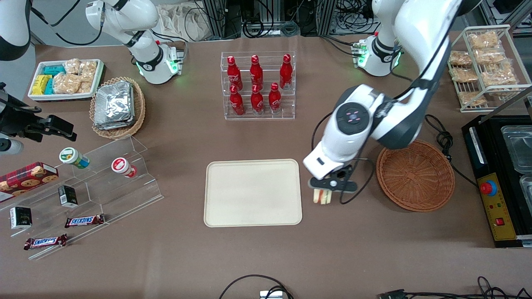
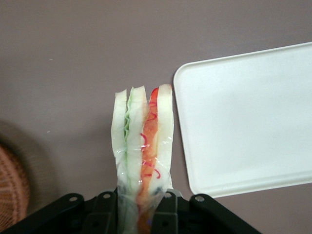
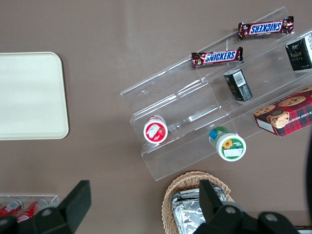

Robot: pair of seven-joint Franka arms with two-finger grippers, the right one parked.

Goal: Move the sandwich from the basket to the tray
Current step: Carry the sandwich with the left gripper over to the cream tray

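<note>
My left gripper (image 1: 323, 190) is shut on the sandwich (image 1: 322, 196), a plastic-wrapped wedge of white bread with green and red filling (image 2: 142, 141). It hangs above the bare table between the cream tray (image 1: 252, 193) and the reddish-brown wicker basket (image 1: 415, 175), close to the tray's edge. The basket holds nothing. In the left wrist view the black fingers (image 2: 165, 212) clamp the sandwich's narrow end, the tray's rounded corner (image 2: 243, 122) lies beside it and the basket's rim (image 2: 12, 190) shows at the edge.
A clear rack of red bottles (image 1: 257, 85) stands farther from the camera than the tray. A black appliance (image 1: 498, 178) and a wire rack of snacks (image 1: 484, 66) stand at the working arm's end. A clear stepped shelf (image 1: 91, 187) and a foil-packet basket (image 1: 117, 107) lie toward the parked arm's end.
</note>
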